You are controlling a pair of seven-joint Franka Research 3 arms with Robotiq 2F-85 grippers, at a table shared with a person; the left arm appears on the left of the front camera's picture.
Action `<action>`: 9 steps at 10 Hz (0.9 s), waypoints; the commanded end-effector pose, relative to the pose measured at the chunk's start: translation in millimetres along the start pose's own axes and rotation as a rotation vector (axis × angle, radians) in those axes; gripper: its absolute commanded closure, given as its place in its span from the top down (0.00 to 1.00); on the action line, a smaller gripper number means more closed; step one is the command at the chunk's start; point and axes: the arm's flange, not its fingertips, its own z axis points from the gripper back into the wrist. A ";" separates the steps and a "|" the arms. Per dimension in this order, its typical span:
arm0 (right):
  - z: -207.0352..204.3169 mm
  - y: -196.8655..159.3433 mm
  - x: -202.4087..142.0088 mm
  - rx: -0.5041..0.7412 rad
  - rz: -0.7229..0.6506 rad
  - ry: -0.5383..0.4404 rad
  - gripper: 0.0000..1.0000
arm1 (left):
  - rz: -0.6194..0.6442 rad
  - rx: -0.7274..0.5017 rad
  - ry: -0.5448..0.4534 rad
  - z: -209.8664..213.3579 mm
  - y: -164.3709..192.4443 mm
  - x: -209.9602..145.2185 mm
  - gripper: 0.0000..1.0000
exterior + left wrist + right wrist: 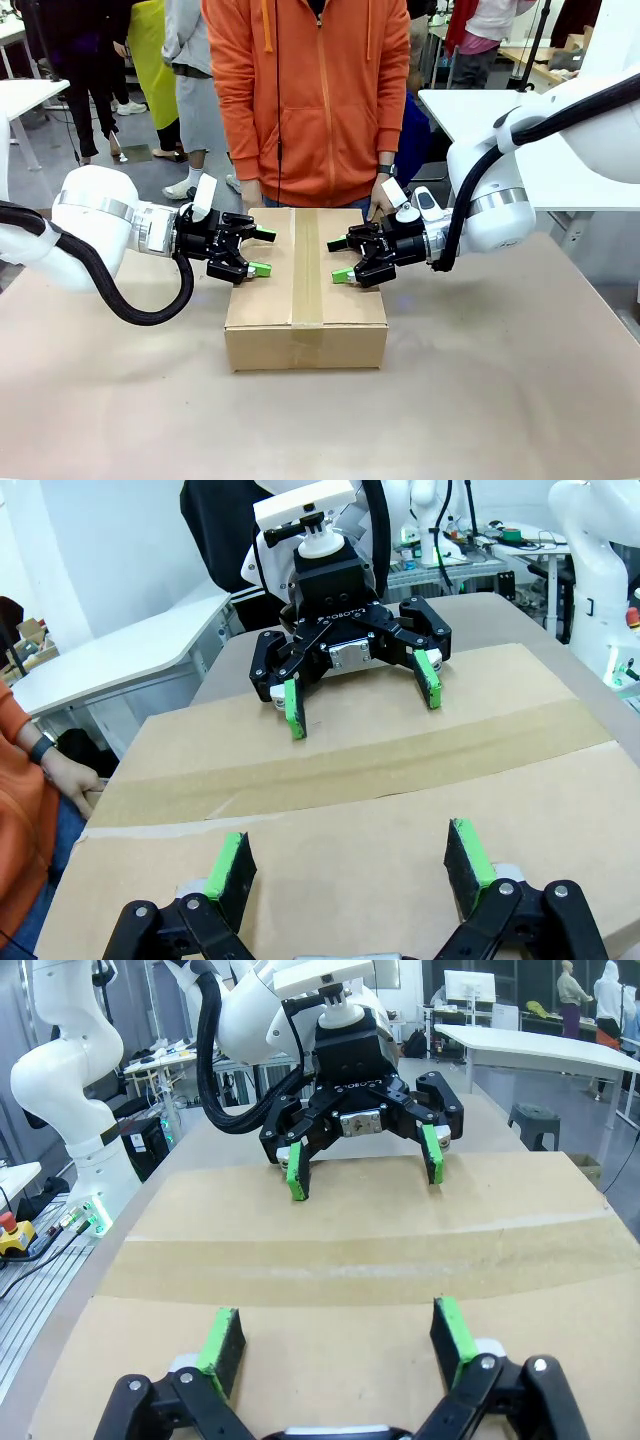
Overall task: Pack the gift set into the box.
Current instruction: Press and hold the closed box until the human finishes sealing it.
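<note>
Box: we see the box (305, 290) in the middle of the table (500, 380), just near the person; its top flaps lie flat and closed.
Tape: a strip of tape (307, 265) runs along the centre seam from the far edge to the near edge and a little way down the near wall.
Gift set: we cannot see it; with the flaps down, we judge it is most likely inside already, but the pictures do not prove that.
Left gripper: our left gripper (258, 253) hangs over the left half of the lid, pointing right; its fingers stand wide apart and hold nothing. From the left wrist view they (350, 865) sit just above the cardboard.
Right gripper: our right gripper (340, 259) faces it from the right half of the lid, also spread wide and empty. Whether the green pads touch the lid we cannot tell.
Gap: the two grippers face each other across the tape, apart.
Person: a person in an orange jacket stands at the far side, one hand (384, 197) at the far right corner of the box, the other (251, 193) at its far left corner.
Progress: we judge the packing nearly finished, with the lid shut and taped.
Left to do: perhaps pressing the flaps or tape down, then pulling both arms clear.
</note>
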 end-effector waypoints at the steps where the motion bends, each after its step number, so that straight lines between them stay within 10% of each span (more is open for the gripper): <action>1: 0.0 0.0 0.0 0.000 0.000 0.000 1.00 | 0.000 0.000 0.000 0.0 0.0 0.0 1.00; 5: 122.5 61.1 69.0 -0.164 0.126 -0.133 1.00 | -0.043 0.098 -0.186 142.7 -36.3 69.5 1.00; 9: 267.8 122.2 8.2 -0.652 0.097 -0.383 1.00 | 0.053 0.457 -0.407 290.0 -81.4 1.8 1.00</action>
